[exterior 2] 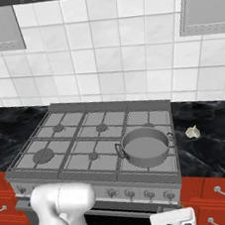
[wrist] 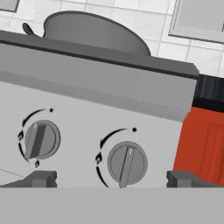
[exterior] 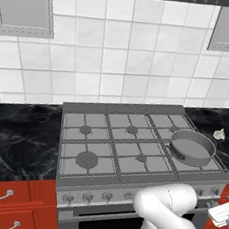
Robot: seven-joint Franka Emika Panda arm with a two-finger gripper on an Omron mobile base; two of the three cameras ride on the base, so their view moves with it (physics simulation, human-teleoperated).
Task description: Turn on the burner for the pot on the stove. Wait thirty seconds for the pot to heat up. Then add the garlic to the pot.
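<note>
Low at the stove [exterior: 134, 139] front, by its rt end, the gripper [wrist: 111, 179] faces the knob panel w/ fingers [wrist: 41, 178] spread wide, nothing between them. Hand view: both dark tips rise at the bottom edge, and the rt knob [wrist: 127, 164] sits between them, just above their level, closer to the rt tip than the left; contact w/ it can't be told. Its bar stands near upright, leaning slightly. A 2nd knob [wrist: 41, 140] sits above the left fingertip, bar likewise near upright. Each knob has a curved arrow, a dot and small flame marks around it. Above the panel's ledge the pot [wrist: 96, 33] shows as a grey dome, stub handle poking out at left.

Base views: pot [exterior: 193, 148] rests on the front rt burner grate, upright, inside bare grey. Garlic [exterior 2: 192, 132] lies on the black marble desk [exterior 2: 212, 137] just rt of the stove, well apart from the pot and well above the fingers' level. Red drawers [exterior: 6, 200] w/ metal pulls flank the range below the desk. White arm elbow [exterior: 169, 206] bulks in front of the oven door.
</note>
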